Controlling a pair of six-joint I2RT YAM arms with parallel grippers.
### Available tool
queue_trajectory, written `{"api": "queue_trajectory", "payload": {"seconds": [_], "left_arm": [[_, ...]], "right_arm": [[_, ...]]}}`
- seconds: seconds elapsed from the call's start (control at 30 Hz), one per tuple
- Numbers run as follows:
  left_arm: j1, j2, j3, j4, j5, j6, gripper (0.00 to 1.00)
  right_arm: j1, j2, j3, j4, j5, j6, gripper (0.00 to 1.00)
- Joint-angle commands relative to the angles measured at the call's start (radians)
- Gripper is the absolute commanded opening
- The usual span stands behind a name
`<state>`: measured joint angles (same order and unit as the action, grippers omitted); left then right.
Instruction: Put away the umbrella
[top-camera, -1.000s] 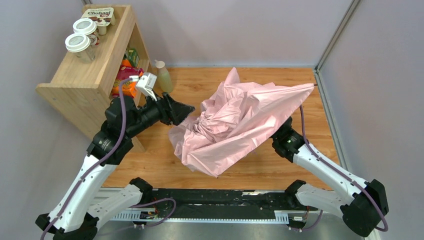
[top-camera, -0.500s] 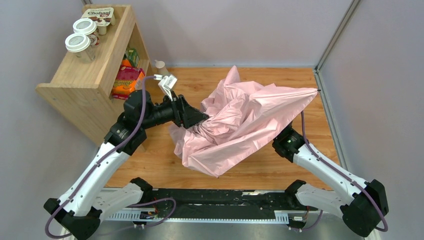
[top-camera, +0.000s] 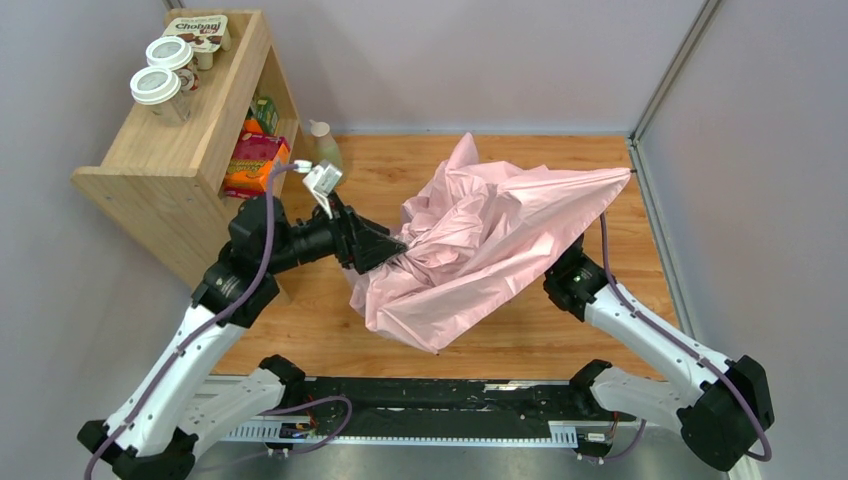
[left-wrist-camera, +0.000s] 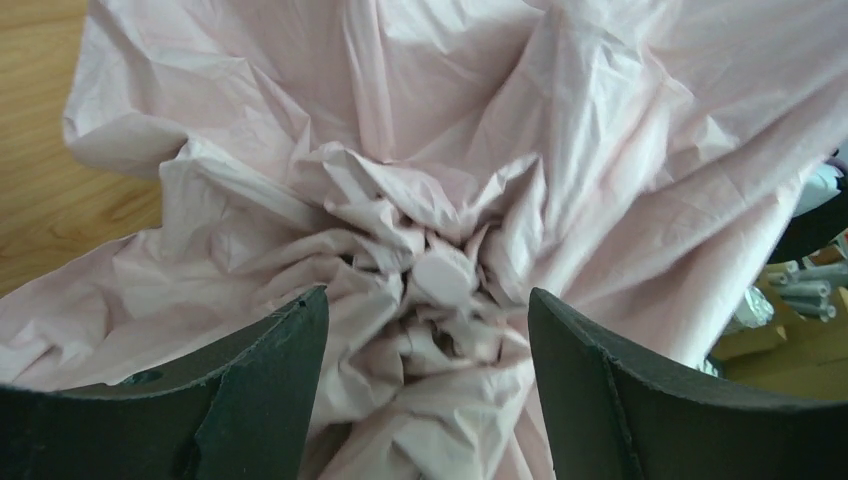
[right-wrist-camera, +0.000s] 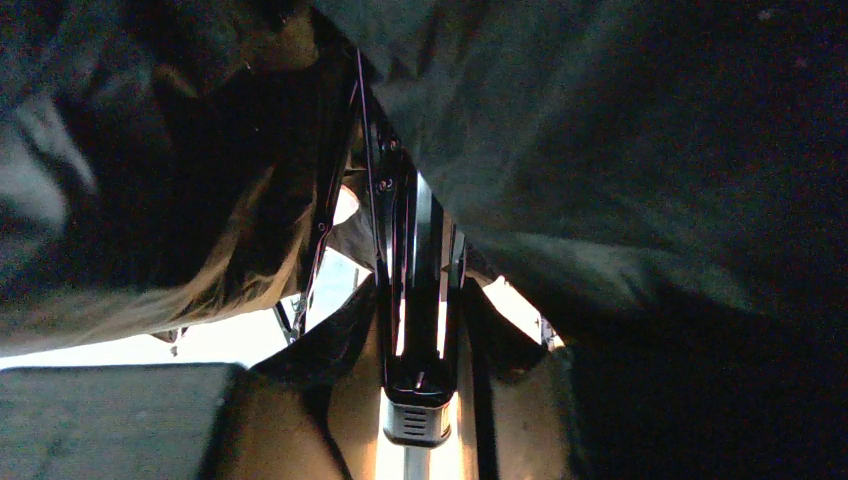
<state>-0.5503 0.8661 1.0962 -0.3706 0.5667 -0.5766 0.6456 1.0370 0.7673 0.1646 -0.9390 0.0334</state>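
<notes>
The umbrella's pale pink canopy (top-camera: 490, 230) is part collapsed and crumpled, and hangs above the wooden table over my right arm. My left gripper (top-camera: 388, 245) is open at the canopy's left side. In the left wrist view its jaws stand wide apart (left-wrist-camera: 425, 300) on either side of the bunched fabric (left-wrist-camera: 560, 130) and the small pink cap (left-wrist-camera: 443, 277). My right gripper (right-wrist-camera: 420, 335) is hidden under the canopy in the top view. In its own dark view it is closed around the black shaft (right-wrist-camera: 418, 270).
A wooden shelf (top-camera: 170, 150) stands at the left with lidded cups (top-camera: 160, 90) and a yoghurt pack (top-camera: 208, 30) on top and snack packets (top-camera: 255, 160) inside. A bottle (top-camera: 325, 145) stands beside it. Walls close off the back and right.
My left gripper moved right into the canopy's gathered top, then drew back slightly down and left. The canopy has shifted a little. The right arm has barely moved.
</notes>
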Motion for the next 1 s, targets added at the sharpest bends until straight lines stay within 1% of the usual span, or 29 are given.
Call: {"api": "queue_trajectory", "payload": {"seconds": [0.0, 0.03, 0.1, 0.13, 0.17, 0.33, 0.37, 0.43, 0.47, 0.5, 0.53, 0.57, 0.6, 0.63, 0.73, 0.77, 0.8, 0.83, 0.9, 0.97], "left_arm": [[0.000, -0.203, -0.068, 0.076, -0.109, 0.050, 0.80], [-0.002, -0.261, -0.079, 0.081, -0.123, 0.060, 0.80], [0.000, -0.326, -0.108, 0.091, -0.151, 0.078, 0.80], [0.000, -0.341, -0.128, 0.104, -0.143, 0.083, 0.80], [0.000, -0.366, -0.136, 0.108, -0.142, 0.081, 0.80], [0.000, -0.381, -0.127, 0.085, -0.130, 0.077, 0.78], [0.000, -0.375, -0.121, 0.088, -0.120, 0.078, 0.76], [0.000, -0.357, -0.105, 0.081, -0.074, 0.098, 0.68], [-0.002, -0.349, -0.101, 0.065, -0.061, 0.112, 0.62], [0.000, -0.339, -0.093, 0.058, -0.036, 0.129, 0.60], [-0.002, -0.335, -0.090, 0.062, -0.019, 0.130, 0.63], [0.000, -0.326, -0.093, 0.099, 0.039, 0.123, 0.65], [0.000, -0.317, -0.098, 0.131, 0.071, 0.113, 0.73], [-0.002, -0.312, -0.110, 0.201, 0.140, 0.086, 0.73], [0.000, -0.265, -0.111, 0.240, 0.179, 0.046, 0.73], [0.000, -0.254, -0.117, 0.283, 0.215, 0.035, 0.74], [-0.002, -0.243, -0.145, 0.329, 0.246, -0.021, 0.74], [0.000, -0.240, -0.162, 0.457, 0.292, -0.061, 0.74], [0.000, -0.223, -0.185, 0.560, 0.327, -0.126, 0.74], [-0.002, -0.196, -0.188, 0.626, 0.370, -0.170, 0.74]], "right_arm": [[-0.058, 0.024, 0.061, 0.151, -0.099, 0.130, 0.00], [-0.081, 0.038, 0.059, 0.211, -0.147, 0.219, 0.00], [-0.109, 0.058, 0.040, 0.396, -0.207, 0.407, 0.00], [-0.116, 0.067, 0.041, 0.441, -0.233, 0.481, 0.00], [-0.121, 0.075, 0.049, 0.469, -0.257, 0.529, 0.00], [-0.126, 0.051, 0.056, 0.572, -0.346, 0.733, 0.00], [-0.127, 0.038, 0.055, 0.585, -0.357, 0.764, 0.00], [-0.127, 0.017, 0.052, 0.624, -0.376, 0.816, 0.00], [-0.127, 0.003, 0.050, 0.624, -0.383, 0.833, 0.00], [-0.127, -0.009, 0.053, 0.610, -0.388, 0.836, 0.00], [-0.127, -0.020, 0.058, 0.569, -0.389, 0.823, 0.00], [-0.127, -0.029, 0.064, 0.528, -0.391, 0.800, 0.00], [-0.127, -0.038, 0.066, 0.507, -0.388, 0.792, 0.00], [-0.127, -0.048, 0.066, 0.498, -0.389, 0.790, 0.00], [-0.123, -0.057, 0.073, 0.475, -0.386, 0.784, 0.00], [-0.121, -0.058, 0.073, 0.474, -0.386, 0.784, 0.00], [-0.120, -0.057, 0.073, 0.472, -0.386, 0.781, 0.00], [-0.119, -0.057, 0.073, 0.461, -0.386, 0.774, 0.00], [-0.116, -0.055, 0.075, 0.452, -0.388, 0.764, 0.00], [-0.115, -0.054, 0.078, 0.441, -0.388, 0.751, 0.00]]}}
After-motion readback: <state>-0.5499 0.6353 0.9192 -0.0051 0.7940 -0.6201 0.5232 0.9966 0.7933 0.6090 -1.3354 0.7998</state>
